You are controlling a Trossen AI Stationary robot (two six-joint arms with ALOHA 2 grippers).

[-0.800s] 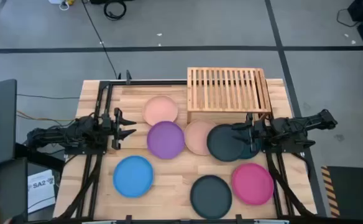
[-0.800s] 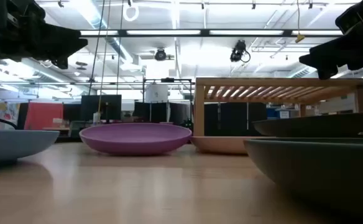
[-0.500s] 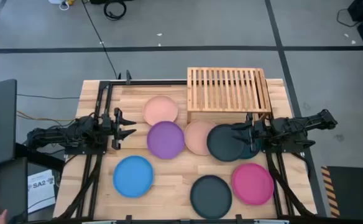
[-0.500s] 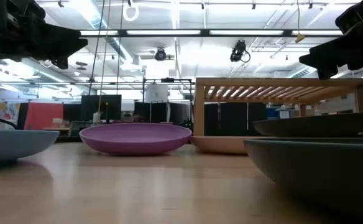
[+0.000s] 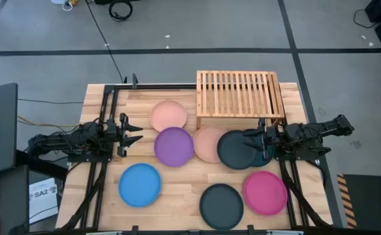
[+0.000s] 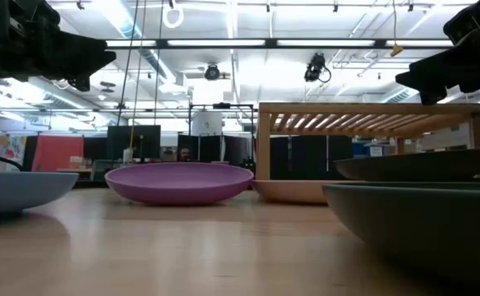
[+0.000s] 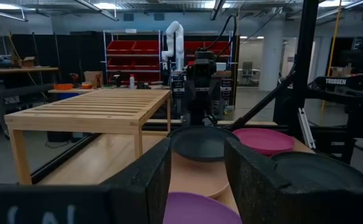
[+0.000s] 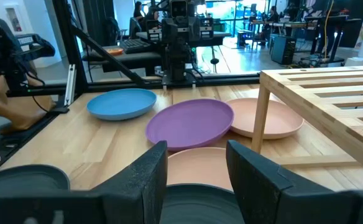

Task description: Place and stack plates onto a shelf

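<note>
shelf [image 5: 239, 93] top bare, plates [image 5: 207, 144] crowding front

Colour log, high view. Tabletop [image 5: 177, 179] is showing pale blond wood in lengthwise planks. Shelf [image 5: 240, 94] is showing a warmer light wood, its top striped by parallel slats. Plates, all plain and matte with no print: two peach plates [image 5: 168, 115] [image 5: 205, 143], one purple plate [image 5: 174, 146], one blue plate [image 5: 139, 185], one magenta pink plate [image 5: 265, 192], two black plates [image 5: 221, 205], one dark teal plate [image 5: 237, 150] reading nearly black. Left claw [image 5: 131, 133] and right claw [image 5: 249, 140] are both showing matte black, as are the arms. Floor [image 5: 177, 26] is showing grey, crossed by dark lines.
</note>
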